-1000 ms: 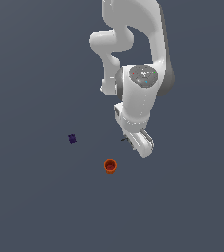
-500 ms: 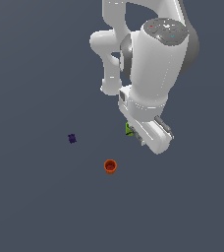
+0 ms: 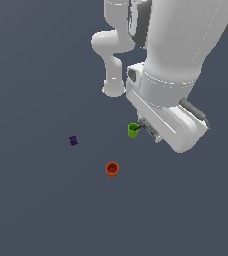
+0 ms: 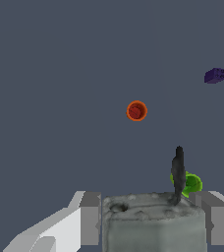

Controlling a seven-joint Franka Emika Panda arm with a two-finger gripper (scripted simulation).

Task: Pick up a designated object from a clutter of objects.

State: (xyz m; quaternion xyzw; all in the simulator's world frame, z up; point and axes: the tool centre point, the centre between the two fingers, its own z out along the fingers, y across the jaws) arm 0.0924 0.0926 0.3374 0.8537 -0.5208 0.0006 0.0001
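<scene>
In the wrist view my gripper point(image 4: 152, 212) is shut on the designated object point(image 4: 153, 224), a rough grey-white block held between the two fingers point(image 4: 89, 219). Its thin black part point(image 4: 178, 172) sticks out past the fingertips. No blue patch shows. In the exterior view the white arm fills the upper right and hides most of the gripper point(image 3: 147, 129) and the object. The lime-green cup point(image 3: 133, 130) stands on the floor just beside the hand; it also shows in the wrist view point(image 4: 191, 184), behind the black part.
An orange-red cup point(image 3: 112, 169) stands on the dark grey floor point(image 3: 36, 200), also in the wrist view point(image 4: 136, 110). A tiny dark purple piece point(image 3: 73, 141) lies toward the exterior view's left, also in the wrist view point(image 4: 214, 75). The arm's base point(image 3: 113, 90) stands behind.
The arm has come up toward the exterior camera and looms larger. The green cup, hidden by the hand a second ago, now shows. Orange cup and purple piece have not moved.
</scene>
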